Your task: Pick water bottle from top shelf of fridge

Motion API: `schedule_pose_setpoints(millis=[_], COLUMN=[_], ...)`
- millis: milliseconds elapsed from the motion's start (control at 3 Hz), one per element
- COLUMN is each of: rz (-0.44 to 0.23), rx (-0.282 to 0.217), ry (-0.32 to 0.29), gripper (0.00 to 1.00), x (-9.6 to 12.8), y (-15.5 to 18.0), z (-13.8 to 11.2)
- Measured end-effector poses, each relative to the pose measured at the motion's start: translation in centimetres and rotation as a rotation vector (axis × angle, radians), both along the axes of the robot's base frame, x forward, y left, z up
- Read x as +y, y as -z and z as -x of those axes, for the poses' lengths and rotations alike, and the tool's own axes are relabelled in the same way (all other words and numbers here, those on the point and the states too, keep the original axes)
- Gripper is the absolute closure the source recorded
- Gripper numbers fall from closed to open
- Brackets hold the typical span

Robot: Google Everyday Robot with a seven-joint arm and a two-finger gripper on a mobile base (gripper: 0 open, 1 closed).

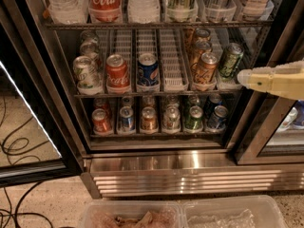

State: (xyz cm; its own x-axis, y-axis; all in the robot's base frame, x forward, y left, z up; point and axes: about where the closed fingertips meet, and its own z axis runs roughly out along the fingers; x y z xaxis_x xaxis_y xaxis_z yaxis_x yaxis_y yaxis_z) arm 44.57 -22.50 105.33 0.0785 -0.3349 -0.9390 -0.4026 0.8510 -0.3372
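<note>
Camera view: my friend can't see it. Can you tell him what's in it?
A robot's pale tool pokes in from the right, level with the upper row of soda cans in a drinks fridge. Clear water bottles stand higher up on the top shelf, beside a Coca-Cola bottle.

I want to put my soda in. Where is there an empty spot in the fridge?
The lane between the blue can and the orange cans is bare. Lanes behind the blue and red can look open too. The top shelf and bottom rack are packed. The gripper hangs by the green can.
</note>
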Motion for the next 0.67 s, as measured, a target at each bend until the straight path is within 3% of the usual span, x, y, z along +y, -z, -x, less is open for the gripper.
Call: schedule_pose_setpoints(millis=[333,667], rz=[-0.045,-0.117], rx=[-0.031,-0.100], ry=[-0.050,-0.108], gripper=[0.00,0.00], x=[2.1,5.4], y=[-0.3,-1.4], z=[0.0,0.2])
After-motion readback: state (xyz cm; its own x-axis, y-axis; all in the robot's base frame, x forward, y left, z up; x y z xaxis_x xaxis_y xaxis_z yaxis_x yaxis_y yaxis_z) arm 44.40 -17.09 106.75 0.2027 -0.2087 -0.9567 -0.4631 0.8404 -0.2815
